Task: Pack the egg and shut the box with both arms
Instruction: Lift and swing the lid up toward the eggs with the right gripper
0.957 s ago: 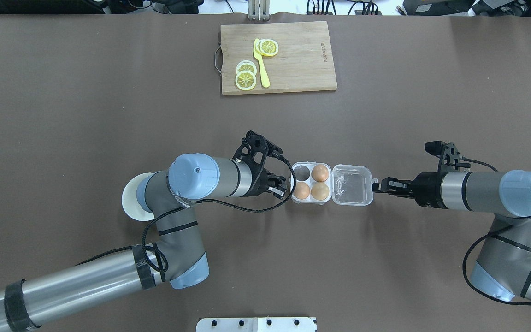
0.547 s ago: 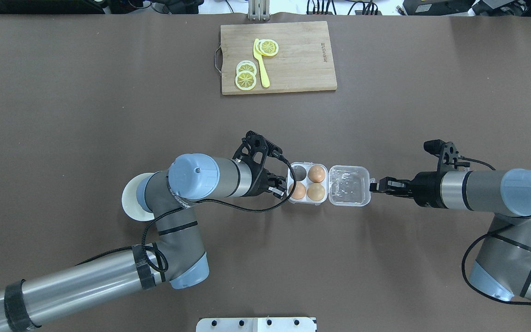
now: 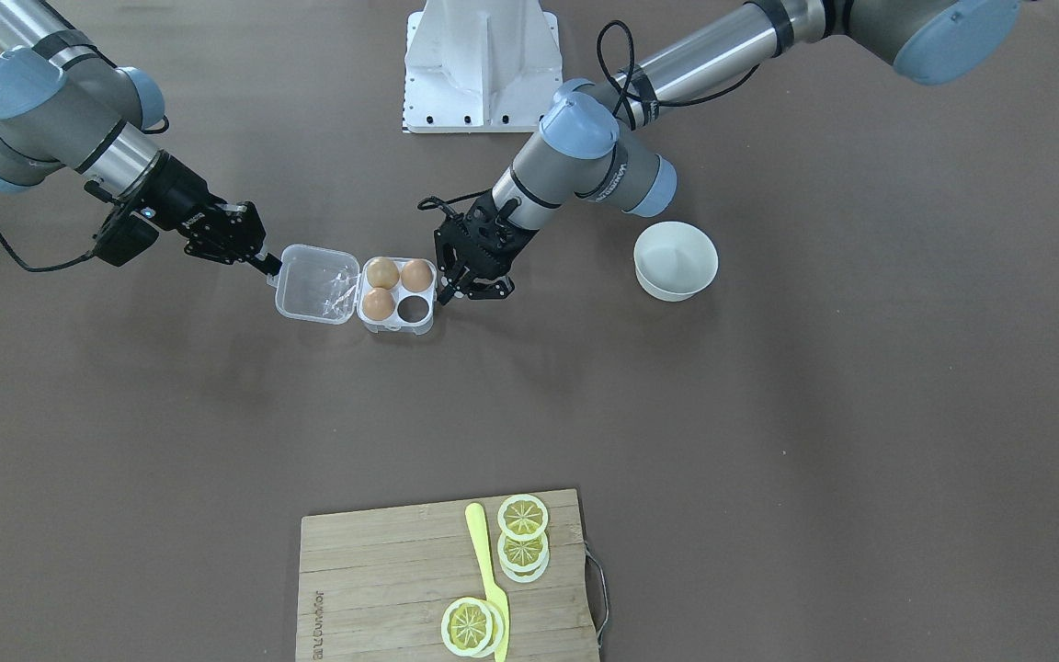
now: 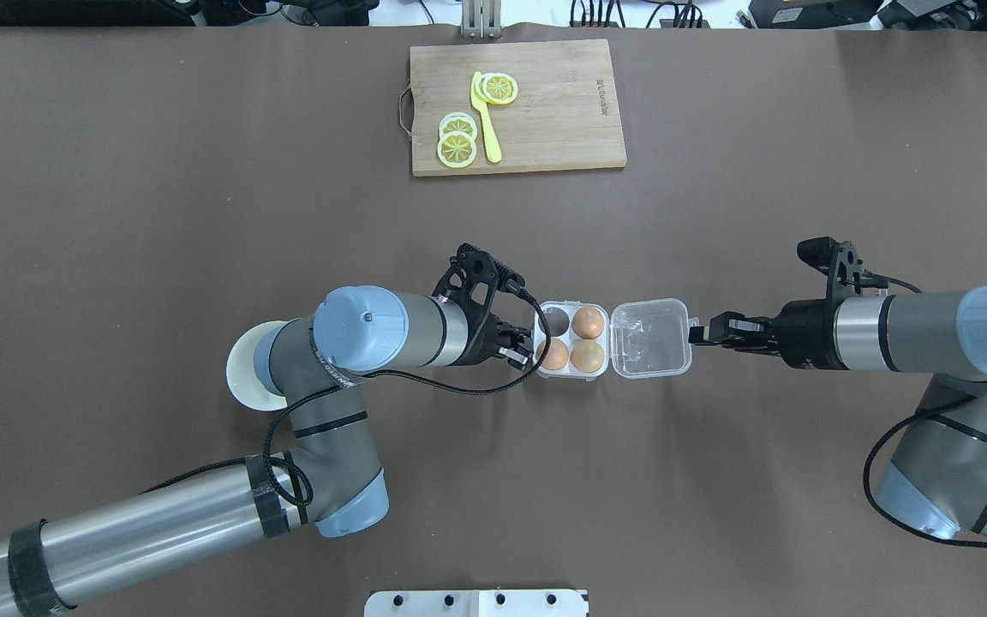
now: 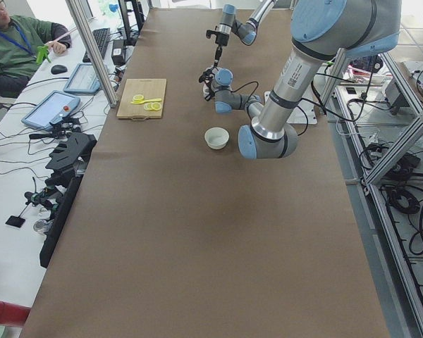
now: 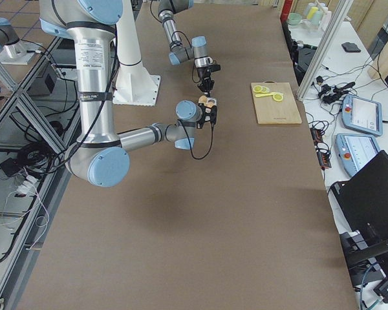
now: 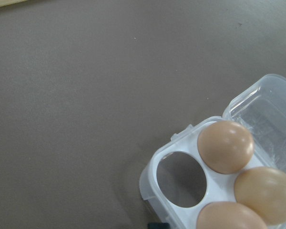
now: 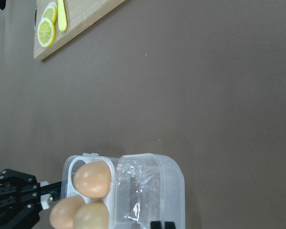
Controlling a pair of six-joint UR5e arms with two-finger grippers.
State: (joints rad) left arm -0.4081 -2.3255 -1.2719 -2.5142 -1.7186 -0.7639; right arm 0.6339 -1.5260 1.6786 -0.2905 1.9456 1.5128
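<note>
The clear box stands mid-table with its base (image 4: 571,370) (image 3: 398,326) holding three brown eggs (image 4: 588,322) (image 3: 382,272); one cell (image 4: 556,321) is empty. Its lid (image 4: 649,338) (image 3: 313,283) lies open toward my right arm. My right gripper (image 4: 697,334) (image 3: 267,267) is shut on the lid's outer edge; its two fingertips (image 8: 156,224) show close together there. My left gripper (image 4: 521,344) (image 3: 467,292) is open and empty, right at the base's left side. The left wrist view shows the eggs (image 7: 225,146) and the empty cell (image 7: 181,179) close up.
A white bowl (image 3: 675,260) (image 4: 241,381) sits behind my left arm. A wooden cutting board (image 4: 545,107) (image 3: 382,575) with lemon slices (image 4: 457,148) and a yellow knife (image 4: 485,128) lies at the far edge. The white pedestal (image 3: 481,64) stands at the robot's side.
The box has slid a little toward my left gripper. My right gripper has shifted with the lid's edge, and the lid now sits slightly tilted. The left arm has not moved.
</note>
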